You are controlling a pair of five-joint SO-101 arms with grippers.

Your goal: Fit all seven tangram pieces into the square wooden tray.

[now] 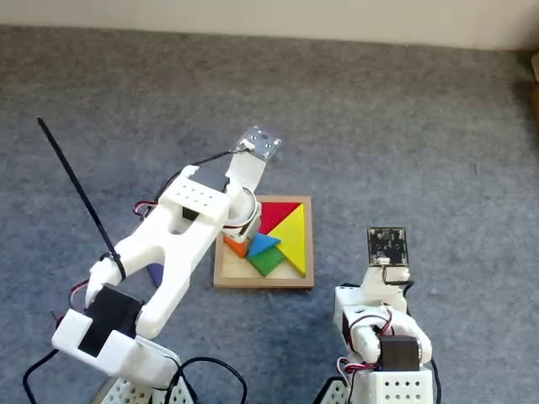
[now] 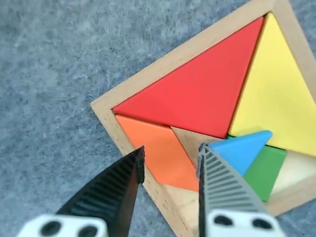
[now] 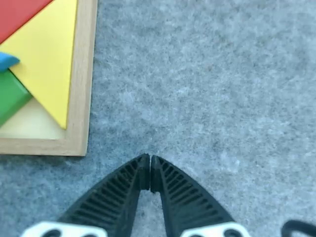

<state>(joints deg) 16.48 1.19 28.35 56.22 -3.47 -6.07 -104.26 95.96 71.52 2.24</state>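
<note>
Tangram pieces sit in the square wooden tray (image 1: 263, 284) on the grey counter (image 1: 404, 126): red triangle (image 2: 197, 94), yellow triangle (image 2: 276, 89), orange parallelogram (image 2: 163, 154), blue triangle (image 2: 242, 148), green piece (image 2: 265, 170). The left pincer (image 2: 171, 150) hovers released over the orange parallelogram. The right pincer (image 3: 149, 163), clenched on nothing, hangs above the counter near the tray's corner. A purple piece (image 1: 156, 273) lies outside the tray.

Soft even light, faint shadows
</note>
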